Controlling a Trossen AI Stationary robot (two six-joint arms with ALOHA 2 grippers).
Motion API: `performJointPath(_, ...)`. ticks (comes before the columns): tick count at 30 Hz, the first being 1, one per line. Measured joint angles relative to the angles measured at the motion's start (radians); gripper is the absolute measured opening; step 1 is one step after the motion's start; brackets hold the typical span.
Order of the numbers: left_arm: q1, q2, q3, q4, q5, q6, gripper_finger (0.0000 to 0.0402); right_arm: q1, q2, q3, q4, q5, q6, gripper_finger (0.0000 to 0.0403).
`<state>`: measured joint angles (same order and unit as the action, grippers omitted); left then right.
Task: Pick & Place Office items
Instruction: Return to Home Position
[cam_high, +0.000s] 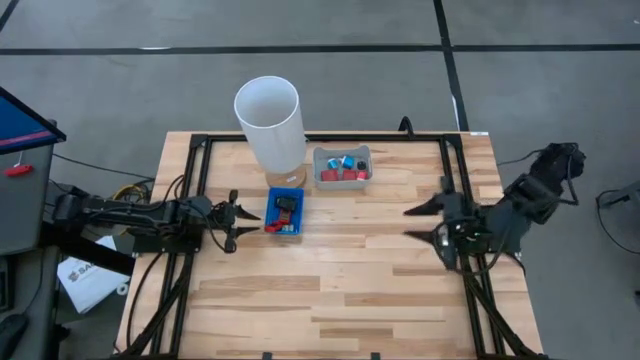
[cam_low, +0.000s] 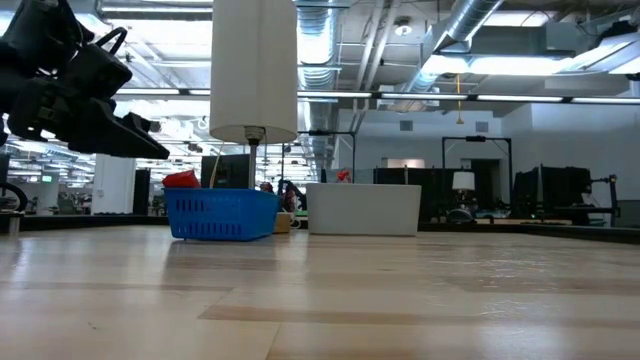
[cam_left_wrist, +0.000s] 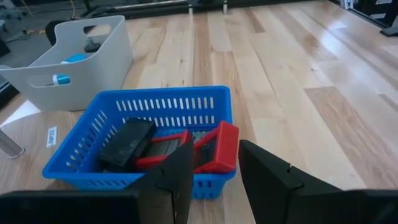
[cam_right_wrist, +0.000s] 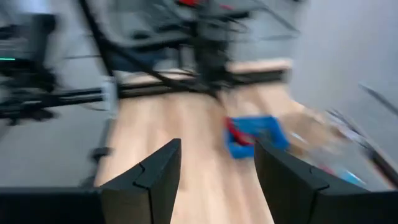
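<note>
A blue slotted basket (cam_high: 285, 213) sits on the table, holding red and black office items (cam_left_wrist: 180, 151). A light grey bin (cam_high: 342, 166) behind it holds more red and blue items. My left gripper (cam_high: 232, 221) is open and empty, just left of the basket; it also shows in its wrist view (cam_left_wrist: 214, 168). My right gripper (cam_high: 415, 222) is open and empty over the table's right part; it also shows in the right wrist view (cam_right_wrist: 217, 168).
A tall white cylinder (cam_high: 270, 122) stands on a round wooden base at the table's far side, just behind the basket. A black frame (cam_high: 320, 138) runs around the table top. Bare wood lies between the two grippers and toward the near edge.
</note>
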<state>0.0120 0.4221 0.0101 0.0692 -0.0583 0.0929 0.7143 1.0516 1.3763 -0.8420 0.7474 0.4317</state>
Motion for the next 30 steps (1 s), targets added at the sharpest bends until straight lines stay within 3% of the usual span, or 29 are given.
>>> performJointPath(6,0.0,0.0,0.0,0.001,0.002,0.0,0.0121,-0.176,0.001,-0.185,0.505,-0.42,-0.266,0.0194)
performJointPath(12,0.0,0.0,0.0,0.002,0.002,0.0,0.0121,-0.344,-0.018,-0.501,0.835,-0.693,-0.303,0.0194)
performJointPath(22,0.0,0.0,0.0,0.008,0.002,0.0,0.0121,-0.555,-0.418,-1.128,1.019,-0.865,-0.137,0.0193)
performJointPath(30,0.0,0.0,0.001,0.01,0.002,-0.001,0.0121,-0.565,-0.754,-1.291,1.0,-0.8,-0.091,0.0193)
